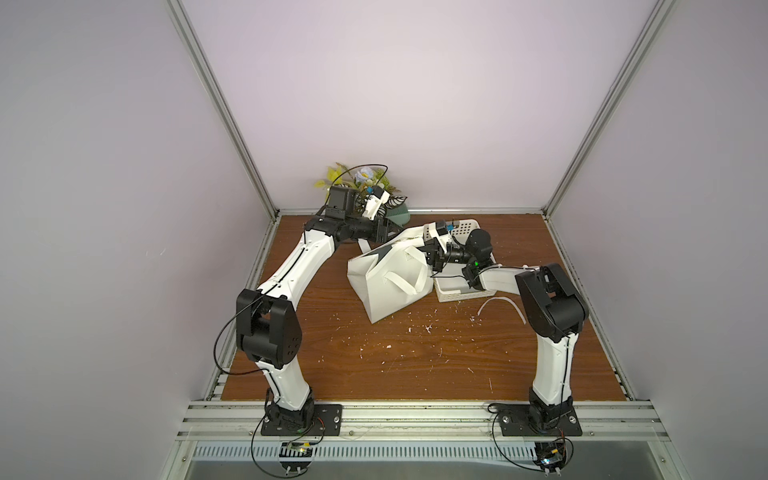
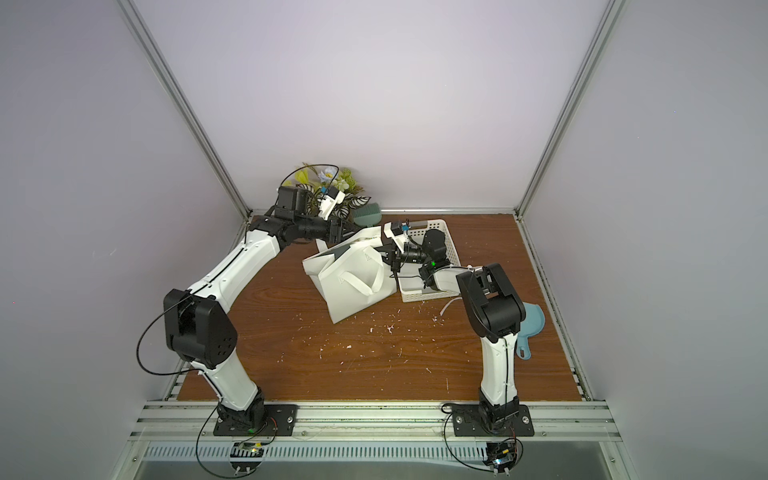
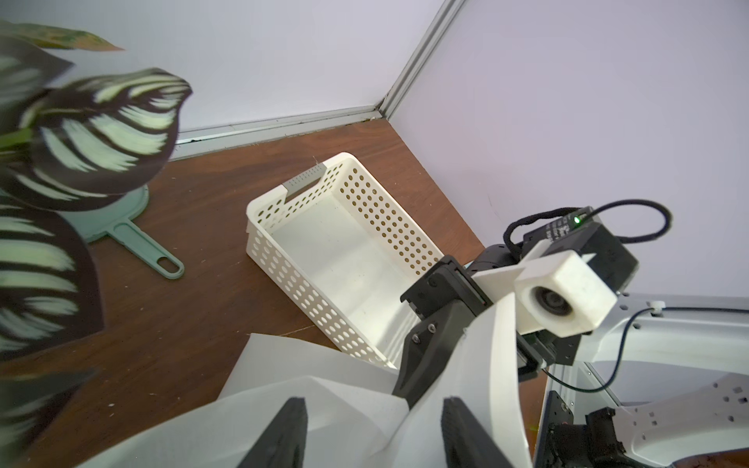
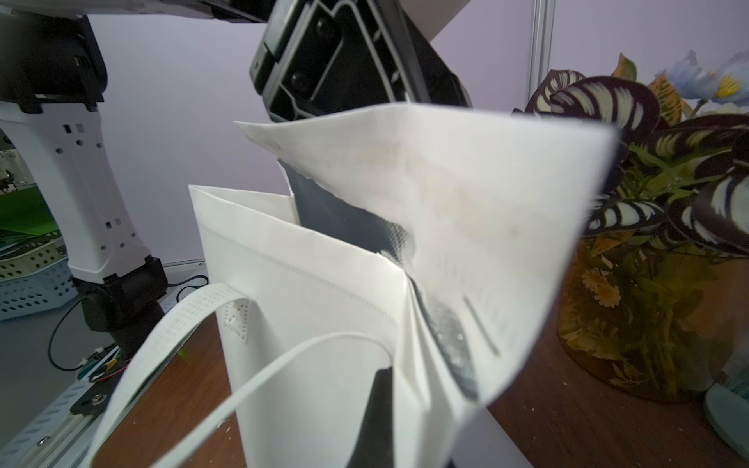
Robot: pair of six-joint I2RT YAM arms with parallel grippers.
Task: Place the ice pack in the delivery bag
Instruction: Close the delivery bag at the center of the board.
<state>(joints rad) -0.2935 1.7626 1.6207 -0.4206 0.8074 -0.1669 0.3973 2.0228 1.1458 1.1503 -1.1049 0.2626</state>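
Left first: left pincer (image 3: 375, 409) spread over the back flap (image 4: 466, 194), with fabric between the fingers (image 3: 294, 429) but not clamped. Risk of the flap dropping back over the mouth and blocking the way in. Sitting close to the plant (image 3: 93, 133) too; could snag leaves on a swing.

Middle: delivery bag (image 1: 390, 286) on the tabletop (image 1: 415, 357), tilted, right edge up against the basket (image 3: 279, 267). White non-woven fabric, boxy, soft-walled. Grey-silver lining (image 4: 336, 219) showing only through a narrow slot. Strap loop (image 4: 190, 320) hanging loose at the front. Likely to fold or tip under a one-sided pull. Could also catch a finger in that loop.

Right: right pincer (image 1: 428, 257) pressed together on the bag's side rim, apparently propping that side up. Could collapse the mouth by slipping off such thin fabric.

No ice pack visible in any view. Basket floor bare where seen. Can't tell whether already inside the bag or just hidden, so nothing to report on its look. Worth confirming before calling anything done.
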